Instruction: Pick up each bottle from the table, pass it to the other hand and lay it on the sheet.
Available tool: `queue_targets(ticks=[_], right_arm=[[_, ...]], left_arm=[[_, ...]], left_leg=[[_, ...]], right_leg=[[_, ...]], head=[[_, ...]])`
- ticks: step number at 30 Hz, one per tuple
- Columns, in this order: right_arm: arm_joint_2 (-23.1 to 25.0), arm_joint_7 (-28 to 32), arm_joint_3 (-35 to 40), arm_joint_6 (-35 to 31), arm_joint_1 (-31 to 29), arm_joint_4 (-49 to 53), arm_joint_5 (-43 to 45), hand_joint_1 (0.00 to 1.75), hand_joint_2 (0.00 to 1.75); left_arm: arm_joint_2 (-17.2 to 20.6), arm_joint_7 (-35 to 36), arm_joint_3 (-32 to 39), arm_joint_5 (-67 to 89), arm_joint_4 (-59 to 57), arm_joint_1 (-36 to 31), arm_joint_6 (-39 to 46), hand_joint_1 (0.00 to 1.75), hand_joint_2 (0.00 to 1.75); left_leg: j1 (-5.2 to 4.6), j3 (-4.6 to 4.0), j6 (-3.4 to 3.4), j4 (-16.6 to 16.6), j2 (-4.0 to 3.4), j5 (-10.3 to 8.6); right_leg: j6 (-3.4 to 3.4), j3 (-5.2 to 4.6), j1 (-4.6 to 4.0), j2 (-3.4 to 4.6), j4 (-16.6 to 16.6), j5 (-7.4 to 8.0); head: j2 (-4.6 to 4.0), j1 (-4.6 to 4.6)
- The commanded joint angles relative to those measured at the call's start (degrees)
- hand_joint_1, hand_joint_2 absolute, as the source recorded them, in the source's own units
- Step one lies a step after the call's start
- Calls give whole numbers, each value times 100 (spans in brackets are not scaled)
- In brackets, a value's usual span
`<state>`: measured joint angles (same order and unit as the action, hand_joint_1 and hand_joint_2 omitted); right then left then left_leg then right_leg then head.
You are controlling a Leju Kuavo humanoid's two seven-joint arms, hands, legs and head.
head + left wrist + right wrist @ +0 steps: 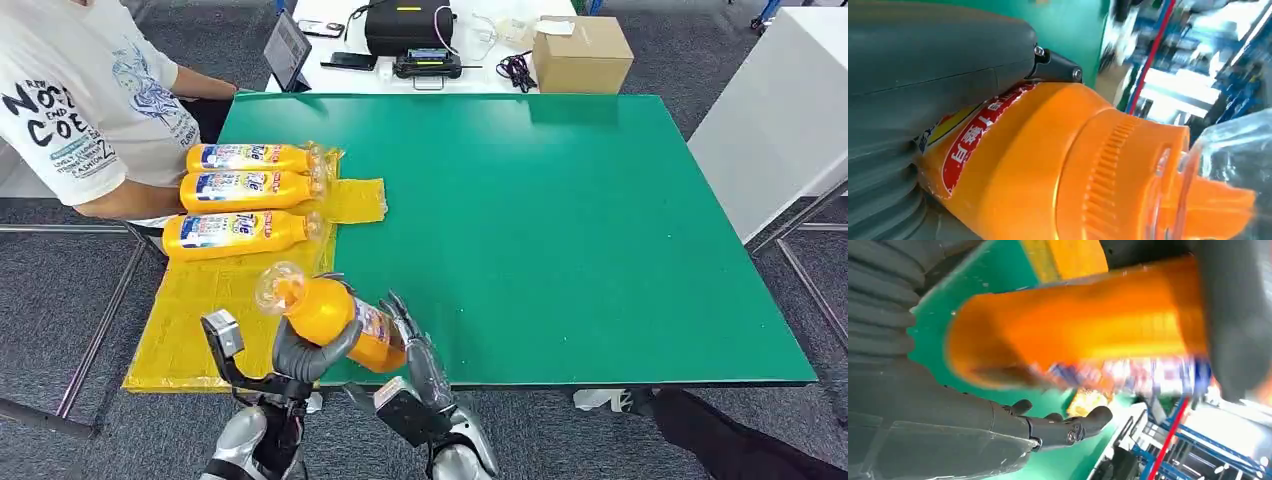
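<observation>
- The left hand (pixel 310 352) is wrapping its fingers around the upper body of the bottle (pixel 335 318), just below the cap, and is gripping it.
- The right hand (pixel 418 355) is lying against the bottle's base end with its fingers spread; the right wrist view shows them apart from the bottle, so it is not gripping.
- The bottle's long axis is running from the right fingers up toward the left, with the clear cap (pixel 279 287) pointing at the sheet (pixel 205 310).
- The sheet is lying just beyond the left fingers, with open yellow room nearer than the three laid bottles (pixel 245 195).
- The table (pixel 560 230) edge is sitting right under both hands.
- A person (pixel 90 90) is standing by the sheet's left side.
</observation>
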<state>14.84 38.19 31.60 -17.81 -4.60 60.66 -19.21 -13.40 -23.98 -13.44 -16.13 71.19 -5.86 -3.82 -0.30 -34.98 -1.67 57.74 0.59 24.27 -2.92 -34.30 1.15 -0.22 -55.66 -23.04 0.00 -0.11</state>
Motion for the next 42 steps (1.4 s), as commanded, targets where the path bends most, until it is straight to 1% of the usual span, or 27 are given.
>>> queue_targets(ticks=[1, 3, 4, 6, 7, 9, 10, 15, 16, 17, 18, 20, 21, 22, 23, 24, 25, 27, 28, 29, 30, 31, 33, 36, 37, 40, 42], right_arm=[[-276, 175, -241, 418, 294, 1527, 457, 0, 0], [-427, 181, -167, 390, 413, 2437, 792, 0, 0], [-405, 181, -217, 417, 439, 2477, 776, 0, 0], [-484, 181, -157, 289, 477, 3015, 908, 0, 0], [-494, 181, -170, 296, 480, 3024, 915, 0, 0], [-551, 181, -93, 127, 446, 3391, 939, 0, 0], [-544, 181, -97, 97, 440, 3433, 927, 0, 0], [-539, 181, -103, 105, 443, 3435, 923, 0, 0], [-541, 181, -79, 45, 422, 3524, 930, 0, 0], [-560, 181, -61, -37, 417, 3565, 943, 0, 0], [-566, 181, -64, -48, 424, 3602, 959, 0, 0], [-585, 181, -78, -68, 382, 3725, 1074, 0, 0], [-579, 181, -92, -69, 368, 3756, 1105, 0, 0], [-580, 181, -104, -85, 357, 3821, 1130, 0, 0], [-582, 181, -125, -73, 365, 3842, 1147, 0, 0], [-493, 181, -190, -21, 414, 3908, 1132, 0, 0], [-421, 181, -264, 94, 474, 3924, 1030, 0, 0], [-406, 181, -270, 108, 490, 3932, 1018, 0, 0], [-379, 181, -322, 191, 533, 3955, 992, 0, 0], [-367, 181, -351, 229, 546, 3967, 996, 0, 0], [-360, 181, -367, 270, 555, 3965, 1016, 0, 0], [-357, 181, -379, 292, 567, 3981, 1010, 0, 0], [-359, 181, -380, 294, 567, 3982, 1009, 0, 0], [-359, 181, -380, 294, 567, 3982, 1009, 0, 0], [-355, 181, -382, 321, 574, 3976, 1010, 0, 0], [-338, 181, -422, 446, 660, 3872, 989, 0, 0], [-400, 181, -335, 351, 681, 4009, 992, 0, 0]], left_arm=[[169, -439, 764, 526, -58, -687, 740, 175, 175], [244, -731, 1035, 1127, -59, -921, 1349, 175, 175], [247, -707, 1109, 1154, -67, -961, 1338, 175, 175], [286, -991, 1274, 1939, -79, -1060, 1902, 175, 175], [318, -988, 1326, 1920, -64, -1084, 1889, 175, 175], [335, -1243, 1477, 2700, -95, -1174, 2570, 175, 175], [354, -1195, 1518, 2787, -119, -1205, 2652, 175, 175], [351, -1188, 1572, 2803, -124, -1227, 2638, 175, 175], [436, -1316, 1523, 3489, -196, -1254, 3068, 175, 175], [571, -1253, 1496, 4132, -282, -1292, 3398, 175, 175], [668, -1250, 1415, 4612, -328, -1314, 3656, 175, 175], [911, -804, 1309, 6282, -682, -1481, 4175, 175, 175], [957, -740, 1319, 6660, -836, -1543, 4330, 175, 175], [1058, -413, 1261, 7239, -1154, -1656, 4193, 175, 175], [1078, -378, 1289, 7441, -1372, -1715, 4343, 175, 175], [1101, -333, 1304, 7637, -1560, -1762, 4382, 175, 175], [1174, -30, 1276, 8272, -1870, -1816, 4381, 175, 175], [1187, -24, 1297, 8294, -1908, -1815, 4382, 175, 175], [1250, 215, 1250, 8617, -2411, -1924, 4341, 175, 175], [1300, 338, 1206, 8814, -2613, -1970, 4322, 175, 175], [1304, 340, 1220, 8801, -2766, -1996, 4314, 175, 175], [1298, 313, 1242, 8744, -2891, -2009, 4299, 175, 175], [1301, 305, 1245, 8742, -2896, -1988, 4324, 175, 175], [1301, 305, 1245, 8742, -2896, -1988, 4324, 175, 175], [1347, 491, 1160, 8998, -2997, -2025, 4224, 175, 175], [1406, 564, 1214, 9206, -3078, -1849, 4382, 175, 175], [1390, 462, 1338, 9203, -3117, -1765, 4382, 175, 175]], left_leg=[[10, 16, 12, 8, 2, 11], [9, 3, 11, 15, 6, 10], [5, -6, 8, 8, 7, 2], [5, 0, 8, 7, 3, 3], [10, 7, 11, 13, -2, 11], [10, 13, 11, 7, -2, 9], [5, 1, 7, 4, -2, 3], [9, 10, 11, 8, -3, 9], [11, 13, 12, 10, -5, 11], [6, 4, 8, 6, -6, 5], [9, 20, 12, 4, -5, 9], [9, 22, 12, 1, -7, 9], [3, 11, 8, -2, -2, 2], [11, 24, 13, 2, -7, 9], [0, 13, 7, -4, 1, -1], [7, 24, 13, -3, -2, 4], [4, 18, 9, -3, -1, 1], [11, 36, 17, -3, -4, 8], [5, 27, 12, -6, -7, 4], [9, 40, 15, -7, -11, 9], [6, 29, 12, -7, -3, 3], [12, 41, 16, -7, -5, 9], [3, 20, 8, -4, -3, 1], [11, 30, 13, 2, -12, 11], [6, 18, 9, -1, -4, 3], [11, 32, 14, -1, -9, 10], [2, 19, 8, -5, -12, 3]], right_leg=[[15, 21, -11, -5, -3, -10], [15, 8, -10, -9, -13, -11], [9, -3, -5, -9, -8, -5], [9, 3, -6, -5, -6, -4], [14, 10, -10, -1, -11, -10], [13, 17, -11, -2, -4, -8], [9, 3, -6, -1, -4, -3], [13, 13, -10, -1, -6, -7], [14, 16, -11, 2, -7, -9], [9, 6, -6, 3, -4, -3], [14, 22, -10, 1, -1, -8], [15, 23, -10, 4, 1, -6], [9, 12, -4, 0, 0, -2], [16, 25, -11, 4, 0, -6], [8, 12, -1, -3, 0, -2], [14, 23, -7, -1, 1, -5], [10, 17, -5, -1, 2, -2], [20, 36, -12, 0, 2, -9], [13, 25, -6, 3, 5, -4], [17, 37, -10, 4, 6, -7], [13, 28, -7, -4, 5, -5], [18, 41, -13, -4, 7, -10], [9, 18, -4, -2, 2, -3], [15, 28, -11, 4, 0, -9], [9, 17, -6, -3, 1, -5], [15, 32, -11, 3, 4, -8], [8, 15, -2, 8, 2, -2]], head=[[0, 2], [0, 0], [0, 2], [0, 0], [0, 0], [0, 0], [0, 2], [0, 2], [0, 0], [0, 0], [0, 0], [0, 0], [0, 0], [0, 0], [0, 0], [0, 0], [0, 0], [0, 0], [0, 0], [0, 0], [0, 0], [0, 0], [0, 2], [0, 0], [0, 2], [0, 2], [0, 2]])
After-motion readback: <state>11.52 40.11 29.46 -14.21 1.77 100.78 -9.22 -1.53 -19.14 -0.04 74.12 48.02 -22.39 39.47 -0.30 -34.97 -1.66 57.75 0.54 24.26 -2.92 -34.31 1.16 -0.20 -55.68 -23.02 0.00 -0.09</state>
